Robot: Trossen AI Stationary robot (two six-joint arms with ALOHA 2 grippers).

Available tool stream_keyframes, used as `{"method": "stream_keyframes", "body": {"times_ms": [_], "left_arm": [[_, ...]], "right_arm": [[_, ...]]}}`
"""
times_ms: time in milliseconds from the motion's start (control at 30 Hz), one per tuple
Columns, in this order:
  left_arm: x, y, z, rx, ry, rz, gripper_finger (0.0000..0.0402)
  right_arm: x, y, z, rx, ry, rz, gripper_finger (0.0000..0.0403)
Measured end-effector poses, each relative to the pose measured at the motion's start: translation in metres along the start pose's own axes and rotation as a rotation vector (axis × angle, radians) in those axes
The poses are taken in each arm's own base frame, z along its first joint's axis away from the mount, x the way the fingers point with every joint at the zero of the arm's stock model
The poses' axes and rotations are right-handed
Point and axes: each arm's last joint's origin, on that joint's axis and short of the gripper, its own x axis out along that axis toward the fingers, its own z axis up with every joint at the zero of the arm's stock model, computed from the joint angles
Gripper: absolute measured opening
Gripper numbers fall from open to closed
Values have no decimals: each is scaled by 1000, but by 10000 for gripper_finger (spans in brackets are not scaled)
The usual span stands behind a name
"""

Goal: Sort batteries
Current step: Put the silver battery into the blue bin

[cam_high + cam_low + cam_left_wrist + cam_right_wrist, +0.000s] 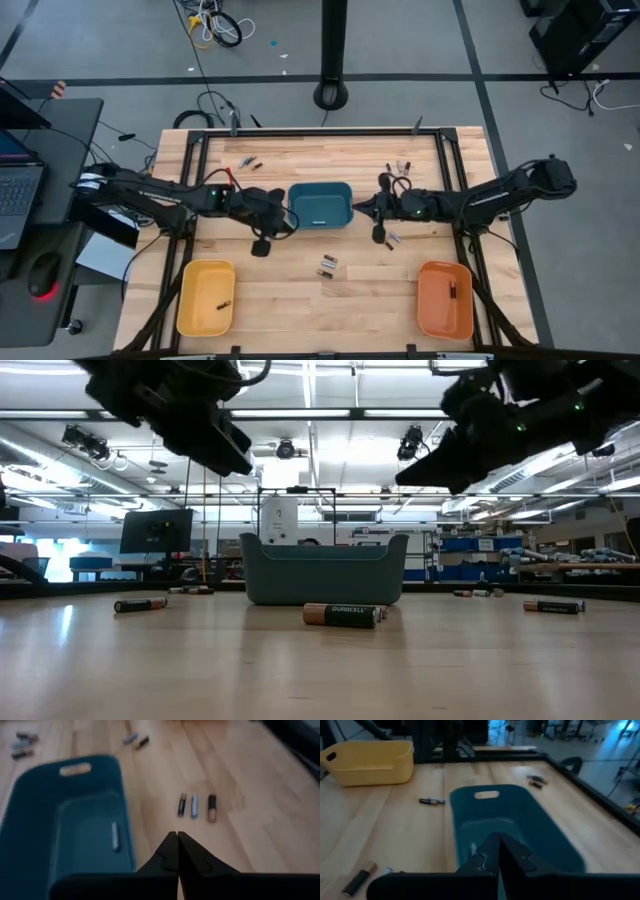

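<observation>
"DURACELL" on front battery

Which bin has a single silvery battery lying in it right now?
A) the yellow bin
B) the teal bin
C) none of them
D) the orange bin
B: the left wrist view shows one silvery battery lying on the floor of the teal bin, while the cells in the yellow bin and the orange bin look dark.
</observation>
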Motion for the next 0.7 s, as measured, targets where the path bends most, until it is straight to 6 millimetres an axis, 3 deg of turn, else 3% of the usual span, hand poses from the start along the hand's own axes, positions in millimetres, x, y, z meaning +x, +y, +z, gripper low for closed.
{"method": "stream_keyframes", "body": {"times_ms": [267,467,700], "left_arm": [[8,0,-30,60,-187,28,2],[5,3,-58,48,-351,52,3],[-6,-2,-72,59,-525,28,3]], "right_arm": [[31,27,25,4,223,40,22],[45,60,43,4,335,140,36],[65,97,43,40,452,172,68]]}}
